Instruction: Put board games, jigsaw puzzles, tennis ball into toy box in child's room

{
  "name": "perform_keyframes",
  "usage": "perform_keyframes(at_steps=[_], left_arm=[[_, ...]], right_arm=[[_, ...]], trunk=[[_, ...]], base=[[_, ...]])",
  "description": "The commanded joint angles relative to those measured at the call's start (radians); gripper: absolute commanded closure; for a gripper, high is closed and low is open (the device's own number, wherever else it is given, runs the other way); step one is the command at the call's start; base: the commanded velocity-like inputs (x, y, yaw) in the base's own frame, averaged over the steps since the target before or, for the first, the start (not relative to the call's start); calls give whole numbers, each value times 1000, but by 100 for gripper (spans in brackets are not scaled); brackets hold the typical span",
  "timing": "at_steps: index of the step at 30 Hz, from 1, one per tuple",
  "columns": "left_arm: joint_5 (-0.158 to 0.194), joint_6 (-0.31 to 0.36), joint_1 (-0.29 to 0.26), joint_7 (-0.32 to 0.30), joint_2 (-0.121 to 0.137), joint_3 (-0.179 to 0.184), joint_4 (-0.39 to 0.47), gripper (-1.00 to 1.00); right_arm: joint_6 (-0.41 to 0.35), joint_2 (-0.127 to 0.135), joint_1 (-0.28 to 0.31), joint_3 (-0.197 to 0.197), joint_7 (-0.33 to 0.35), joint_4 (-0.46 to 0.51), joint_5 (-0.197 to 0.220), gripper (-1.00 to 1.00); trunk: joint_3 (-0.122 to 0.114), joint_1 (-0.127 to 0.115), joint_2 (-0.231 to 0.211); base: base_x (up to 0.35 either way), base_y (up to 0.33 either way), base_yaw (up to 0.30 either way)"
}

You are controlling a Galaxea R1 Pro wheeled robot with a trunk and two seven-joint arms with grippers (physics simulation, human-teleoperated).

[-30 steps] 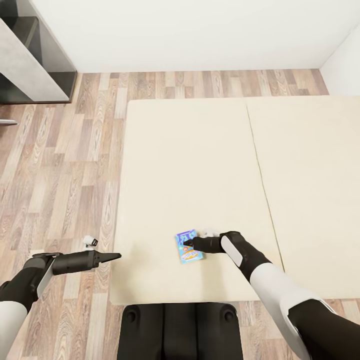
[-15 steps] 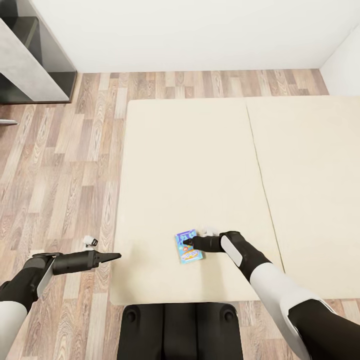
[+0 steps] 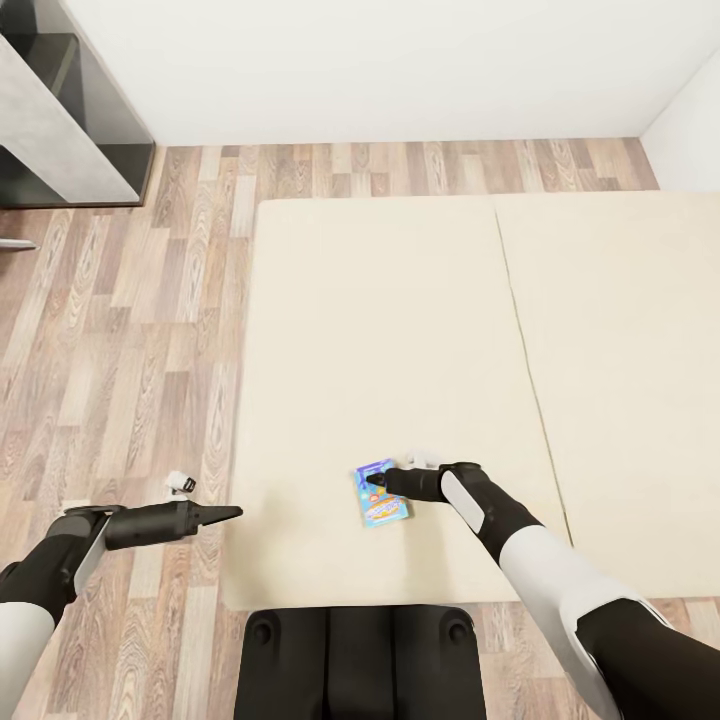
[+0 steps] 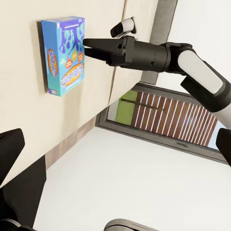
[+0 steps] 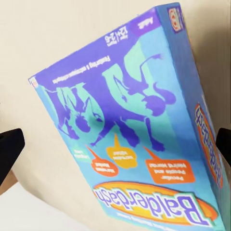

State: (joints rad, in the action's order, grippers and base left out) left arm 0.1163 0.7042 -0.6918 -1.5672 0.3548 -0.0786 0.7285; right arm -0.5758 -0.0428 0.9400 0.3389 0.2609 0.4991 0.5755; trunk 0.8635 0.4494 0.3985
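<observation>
One board game [image 3: 383, 500], a blue Balderdash box, lies flat on the cream bed [image 3: 380, 330] near its front edge. My right gripper [image 3: 374, 481] hovers at the box's far end, pointing left, and is open. The right wrist view has the box [image 5: 130, 139] lying between the two spread fingertips [image 5: 9, 151], not touched. In the left wrist view the box [image 4: 65, 55] and the right gripper [image 4: 89, 45] stand close together. My left gripper [image 3: 232, 513] hangs open over the floor just off the bed's left edge, holding nothing.
A grey and black shelf unit [image 3: 60, 110] stands at the back left against the white wall. Wood floor [image 3: 130, 330] runs along the bed's left side and behind it. My base [image 3: 360, 660] is against the bed's front edge.
The right gripper has shifted slightly away from me over the box's far end. The box and the left arm have stayed put.
</observation>
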Motion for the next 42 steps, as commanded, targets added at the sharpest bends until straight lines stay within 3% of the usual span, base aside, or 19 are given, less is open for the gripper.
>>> perform_keyframes(at_steps=[1,42], left_arm=[[0,11,0,-4,0,0,0,-100],[0,11,0,-4,1,-1,0,-100]], right_arm=[[-3,0,1,2,2,0,1,-100],[-7,-20,1,0,-11,-6,0,-100]], trunk=[[1,1,2],[1,1,2]], base=[[0,138,0],[-3,40,7]])
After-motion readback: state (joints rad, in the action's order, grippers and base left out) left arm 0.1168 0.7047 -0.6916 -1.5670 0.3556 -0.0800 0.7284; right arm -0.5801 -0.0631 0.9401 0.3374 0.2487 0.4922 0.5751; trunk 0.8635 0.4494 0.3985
